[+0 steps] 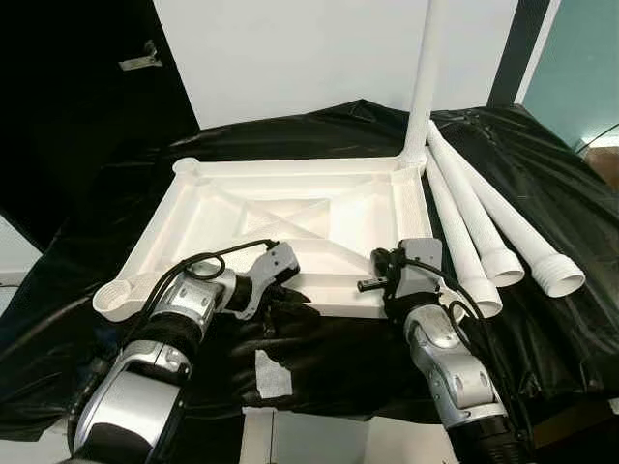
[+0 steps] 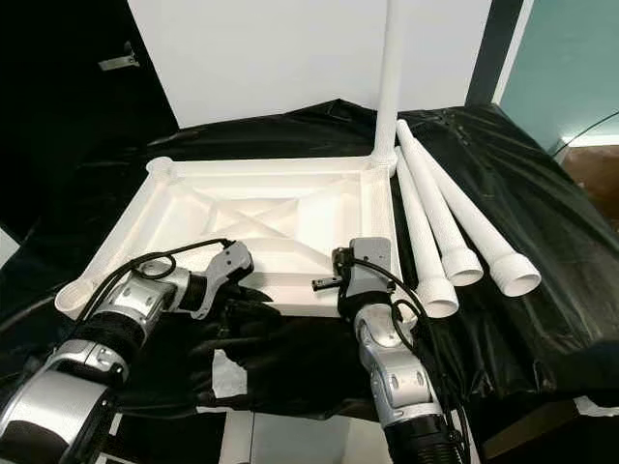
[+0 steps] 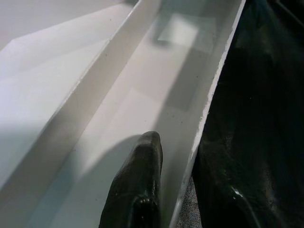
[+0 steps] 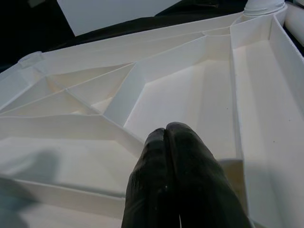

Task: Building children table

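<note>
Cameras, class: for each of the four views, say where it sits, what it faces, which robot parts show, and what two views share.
Left eye: head, looking down at the upturned tabletop; both arms.
Right eye: head, same scene, three loose legs beside it.
Left wrist: on left gripper, straddling the tabletop's near rim.
Right wrist: on right gripper, fingers together over the ribs.
Shared: both eyes show one fitted leg.

Left pincer fingers spread; right pincer fingers pressed together.

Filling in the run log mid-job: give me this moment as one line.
tabletop upside down on black sheet | one leg fitted upright | three loose legs beside | left gripper straddling near rim | right gripper shut over ribs
</note>
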### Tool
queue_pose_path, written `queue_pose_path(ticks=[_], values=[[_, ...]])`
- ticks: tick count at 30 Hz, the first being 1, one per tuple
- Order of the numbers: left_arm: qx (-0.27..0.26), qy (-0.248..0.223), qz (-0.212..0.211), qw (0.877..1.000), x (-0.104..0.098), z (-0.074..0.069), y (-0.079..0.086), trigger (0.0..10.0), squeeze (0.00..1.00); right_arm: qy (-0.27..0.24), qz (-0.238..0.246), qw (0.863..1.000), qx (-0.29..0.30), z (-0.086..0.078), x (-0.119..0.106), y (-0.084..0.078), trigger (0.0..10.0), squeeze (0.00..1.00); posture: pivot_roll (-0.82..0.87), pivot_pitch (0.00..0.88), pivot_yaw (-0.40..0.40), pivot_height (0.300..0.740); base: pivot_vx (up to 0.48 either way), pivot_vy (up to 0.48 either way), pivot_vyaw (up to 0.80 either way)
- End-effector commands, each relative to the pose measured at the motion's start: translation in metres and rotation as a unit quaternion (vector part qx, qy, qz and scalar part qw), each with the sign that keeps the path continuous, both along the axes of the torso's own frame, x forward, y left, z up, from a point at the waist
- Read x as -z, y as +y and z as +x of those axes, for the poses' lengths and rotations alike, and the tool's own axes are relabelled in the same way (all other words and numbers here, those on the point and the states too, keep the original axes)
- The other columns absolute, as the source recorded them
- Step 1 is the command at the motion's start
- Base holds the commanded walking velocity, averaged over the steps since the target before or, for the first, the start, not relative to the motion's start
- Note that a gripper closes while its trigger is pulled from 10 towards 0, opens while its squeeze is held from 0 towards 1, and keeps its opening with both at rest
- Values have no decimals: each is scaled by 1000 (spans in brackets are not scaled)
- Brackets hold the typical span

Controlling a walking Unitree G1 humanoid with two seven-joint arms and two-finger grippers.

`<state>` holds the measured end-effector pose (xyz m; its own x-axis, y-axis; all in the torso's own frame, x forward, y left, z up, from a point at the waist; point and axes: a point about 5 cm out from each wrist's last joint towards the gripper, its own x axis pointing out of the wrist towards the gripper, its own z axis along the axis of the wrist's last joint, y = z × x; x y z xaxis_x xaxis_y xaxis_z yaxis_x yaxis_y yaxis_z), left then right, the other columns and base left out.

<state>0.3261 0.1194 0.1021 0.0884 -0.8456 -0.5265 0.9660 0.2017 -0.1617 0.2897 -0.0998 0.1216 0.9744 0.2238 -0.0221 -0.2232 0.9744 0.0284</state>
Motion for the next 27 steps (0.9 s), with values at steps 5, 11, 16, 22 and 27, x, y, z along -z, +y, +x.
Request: queue_pose_path(ticks=[5, 11, 16, 22, 27], values=[[-334, -71, 33, 939, 36, 5, 16, 0, 0, 8, 5, 1000, -5, -1, 3, 2, 10000, 0, -136, 22, 65, 740, 0, 0, 0], [-373, -86, -23, 924, 36, -1, 2, 0, 0, 10, 4, 1000, -7, -2, 4, 2, 10000, 0, -134, 24, 62, 740, 0, 0, 0], [-364, -78, -22, 928, 39, -6, -1, 0, 86, 11, 4, 1000, -6, -2, 4, 2, 10000, 0, -134, 24, 62, 740, 0, 0, 0], [-317, -116, -15, 941, 40, -18, -8, 3647, 98, 12, 4, 1000, -5, -1, 4, 1, 10000, 0, -133, 26, 61, 740, 0, 0, 0], [-303, -132, -14, 944, 34, -15, 0, 10000, 1000, 12, 4, 1000, -4, -1, 4, 1, 10000, 0, -133, 25, 64, 740, 0, 0, 0]])
